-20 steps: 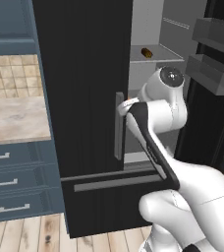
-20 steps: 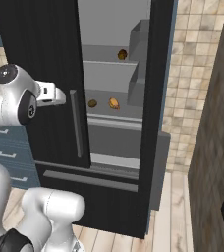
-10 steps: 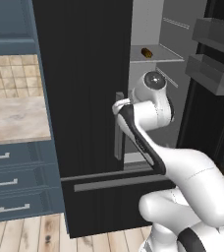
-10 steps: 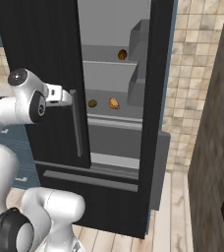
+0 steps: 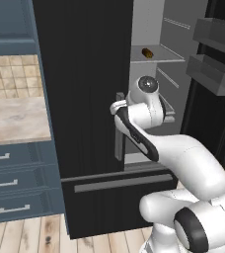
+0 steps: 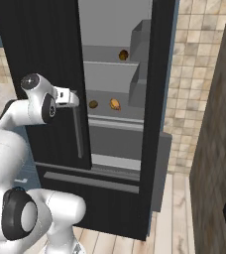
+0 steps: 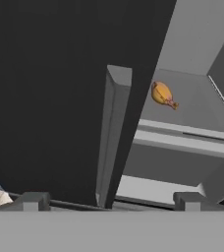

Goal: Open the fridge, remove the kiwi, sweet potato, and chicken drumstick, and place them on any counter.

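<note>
The black fridge [image 5: 85, 99] has its right door swung open and its left door shut. On the upper shelf lies the sweet potato [image 6: 123, 54], dark and oblong [image 5: 146, 52]. The kiwi [image 6: 92, 104] and the chicken drumstick [image 6: 115, 103] rest side by side on the middle shelf. My gripper [image 7: 111, 201] is open, right in front of the left door's grey handle [image 7: 113, 138], with nothing between its fingers. The drumstick [image 7: 162, 94] sits beyond the handle. The gripper [image 6: 75, 97] is beside the top of that handle [image 6: 78, 129]. The beige counter [image 5: 16, 118] lies left of the fridge.
The open right door [image 5: 215, 74] with its grey bins stands out at the right. Blue-grey drawers [image 5: 11, 183] sit under the counter. A grey drawer bar [image 5: 119, 183] crosses the fridge's lower front. A tiled wall [image 6: 194, 84] stands right of the fridge.
The hand has moved forward, closer to the left door's handle. The jaws stay open, and the foods have not moved.
</note>
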